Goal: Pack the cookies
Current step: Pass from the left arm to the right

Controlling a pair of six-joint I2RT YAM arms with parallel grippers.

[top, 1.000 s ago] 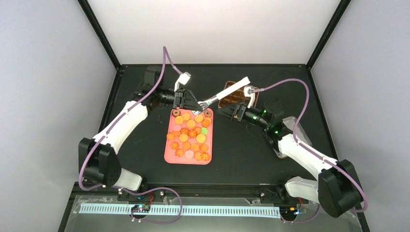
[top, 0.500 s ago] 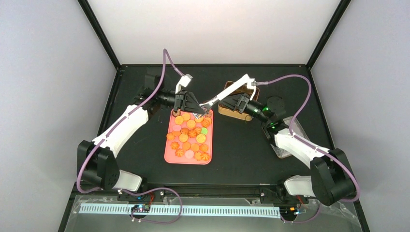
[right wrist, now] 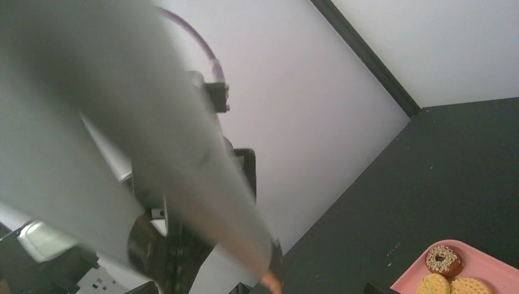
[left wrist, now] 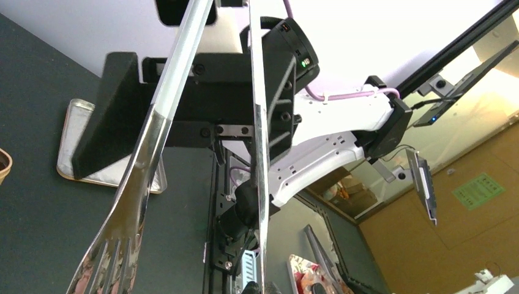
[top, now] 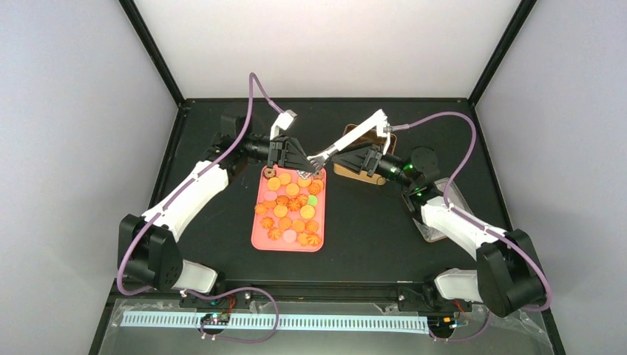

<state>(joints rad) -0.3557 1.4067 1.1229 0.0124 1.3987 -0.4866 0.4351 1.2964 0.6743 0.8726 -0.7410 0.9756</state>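
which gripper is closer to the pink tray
Left. The left gripper is over the far edge of the pink tray; the right gripper is off to its right.

Enclosure from above: a matt black table top bounded by a white back wall and pale grey side walls, which meet along black corner posts; lighting is even and diffuse. Left wrist view: beyond the enclosure, a brown partition bearing a green label
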